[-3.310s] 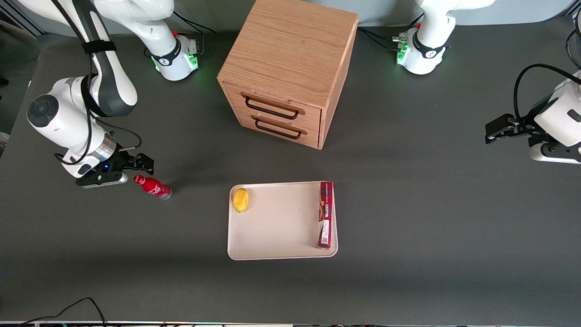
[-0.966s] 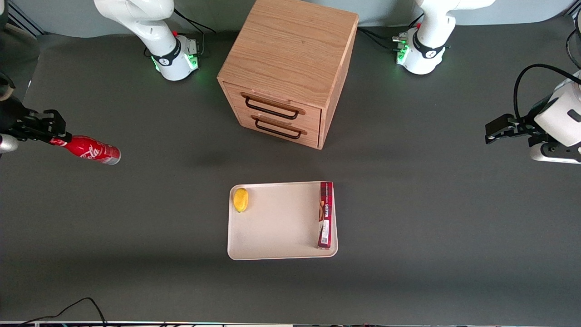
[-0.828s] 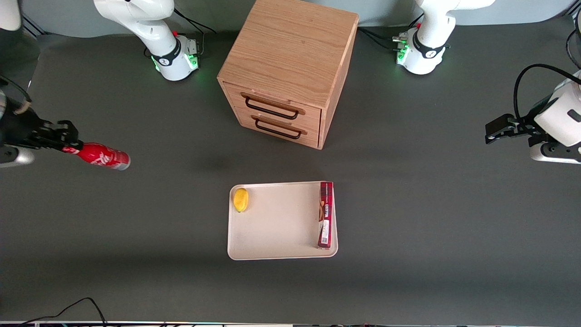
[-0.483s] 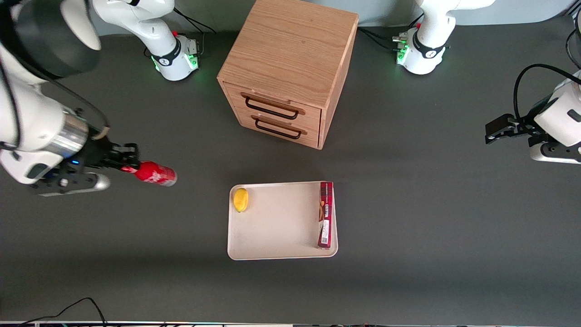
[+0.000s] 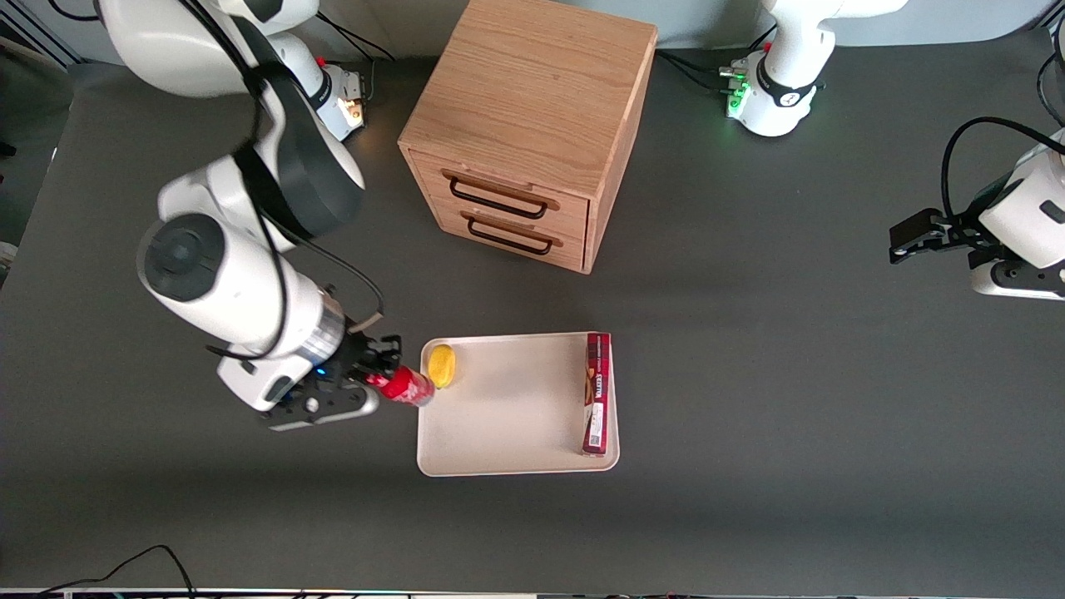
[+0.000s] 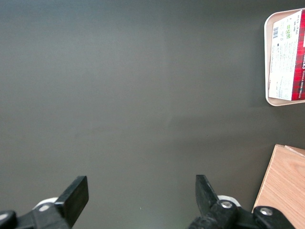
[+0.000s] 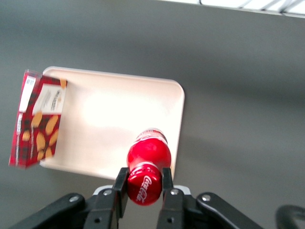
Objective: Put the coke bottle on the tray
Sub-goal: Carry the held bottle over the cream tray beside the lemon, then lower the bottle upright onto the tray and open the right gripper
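My right arm's gripper (image 7: 144, 183) is clamped across the cap end of the coke bottle (image 5: 407, 385), which hangs in the air over the tray's (image 5: 507, 466) edge at the working arm's end, just beside the yellow fruit (image 5: 441, 365) lying on the tray. I judge the bottle rigid and fairly light, its glossy red skin likely slick, so a grip at the cap and neck, where my fingers (image 7: 120, 188) pinch from both sides, leaves the heavier body free to swing; a hold nearer the middle would steady it more. Its long axis runs steeply downward, cap up in the gripper, silvery base aimed at the tray and tipped slightly toward the parked arm's end. A long flat red box (image 5: 596, 393) lies along the tray's other edge, well apart from the bottle, on the tray.
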Robot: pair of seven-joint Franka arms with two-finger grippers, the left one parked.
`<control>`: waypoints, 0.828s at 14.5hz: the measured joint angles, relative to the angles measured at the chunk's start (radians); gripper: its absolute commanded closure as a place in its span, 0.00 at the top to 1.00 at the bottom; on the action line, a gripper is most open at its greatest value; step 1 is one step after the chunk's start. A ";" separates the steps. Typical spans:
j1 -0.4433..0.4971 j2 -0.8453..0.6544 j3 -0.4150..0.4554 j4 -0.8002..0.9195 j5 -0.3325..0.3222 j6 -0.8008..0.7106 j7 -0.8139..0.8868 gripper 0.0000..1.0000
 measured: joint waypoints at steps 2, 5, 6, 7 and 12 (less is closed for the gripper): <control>0.043 0.070 -0.044 0.009 0.000 0.090 0.000 0.00; 0.090 0.155 -0.102 0.023 0.000 0.192 0.000 0.00; 0.094 0.176 -0.111 0.025 0.000 0.218 0.000 0.00; 0.094 0.192 -0.119 0.027 0.000 0.234 0.000 0.00; 0.094 0.218 -0.131 0.036 0.000 0.239 0.000 0.54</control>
